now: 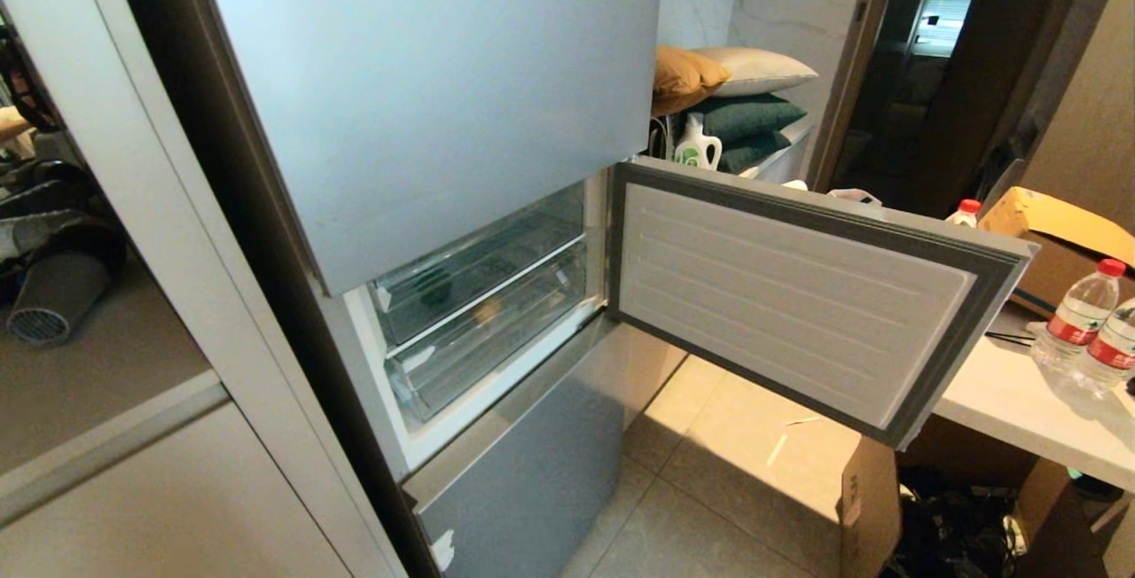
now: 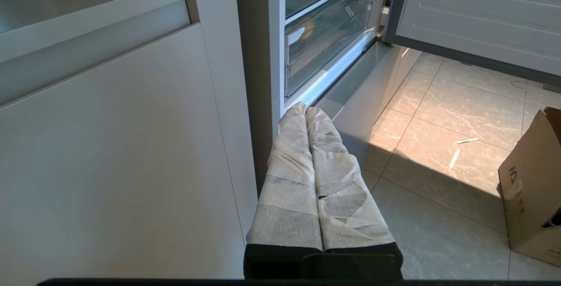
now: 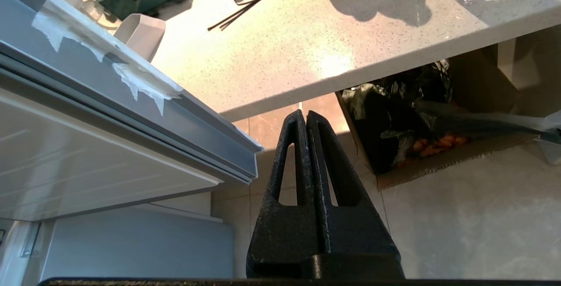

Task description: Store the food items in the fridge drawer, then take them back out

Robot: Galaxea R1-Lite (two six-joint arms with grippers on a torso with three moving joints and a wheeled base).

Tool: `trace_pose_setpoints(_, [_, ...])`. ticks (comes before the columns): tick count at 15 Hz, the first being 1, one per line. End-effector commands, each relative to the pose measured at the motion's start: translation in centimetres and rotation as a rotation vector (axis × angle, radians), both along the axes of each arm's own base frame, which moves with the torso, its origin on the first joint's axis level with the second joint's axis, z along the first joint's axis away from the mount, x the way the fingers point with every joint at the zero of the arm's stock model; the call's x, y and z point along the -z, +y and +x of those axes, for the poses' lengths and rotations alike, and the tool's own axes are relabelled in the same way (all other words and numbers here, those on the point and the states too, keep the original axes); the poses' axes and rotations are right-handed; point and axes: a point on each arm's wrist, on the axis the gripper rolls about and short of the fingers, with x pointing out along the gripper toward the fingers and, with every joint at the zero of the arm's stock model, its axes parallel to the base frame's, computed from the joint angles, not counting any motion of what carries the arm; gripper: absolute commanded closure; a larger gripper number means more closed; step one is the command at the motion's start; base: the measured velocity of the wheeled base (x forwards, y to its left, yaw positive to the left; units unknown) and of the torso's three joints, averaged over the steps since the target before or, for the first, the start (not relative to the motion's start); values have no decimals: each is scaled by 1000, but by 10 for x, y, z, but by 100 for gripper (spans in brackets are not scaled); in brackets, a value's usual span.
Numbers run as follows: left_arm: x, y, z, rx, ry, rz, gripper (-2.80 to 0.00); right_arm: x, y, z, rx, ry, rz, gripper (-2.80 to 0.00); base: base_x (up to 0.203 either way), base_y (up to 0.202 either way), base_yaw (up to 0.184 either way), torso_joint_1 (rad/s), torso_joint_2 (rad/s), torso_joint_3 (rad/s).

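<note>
Fridge door [image 1: 798, 294] of the middle compartment stood swung wide open at centre right of the head view, white tape scraps [image 3: 131, 84] on its edge. Behind it, at centre frame, sat two clear drawers [image 1: 483, 312]; a yellowish lump [image 2: 307, 29] showed dimly inside, too blurred to name. Left gripper [image 2: 305, 109], wrapped in pale tape, was clenched and empty low beside the fridge. Right gripper [image 3: 303, 115], black, was clenched on nothing below the door's corner, near the white counter [image 3: 280, 66].
</note>
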Motion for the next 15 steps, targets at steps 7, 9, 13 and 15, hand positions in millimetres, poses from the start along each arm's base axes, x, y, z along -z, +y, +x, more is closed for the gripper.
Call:
trace_pose_setpoints(7, [3,0,1,1,10,0,0,10,-6,4,18,2,29,0,0,0,0,0,0,0])
trace_pose_setpoints(9, [3,0,1,1,10,0,0,10,-6,3,25,-3,28,0,0,0,0,0,0,0])
trace_pose_setpoints(13, [3,0,1,1,10,0,0,14,-5,2,35,-13,54,0,0,0,0,0,0,0])
trace_pose_setpoints(15, [3,0,1,1,10,0,0,12,-6,-1,61,-32,32,0,0,0,0,0,0,0])
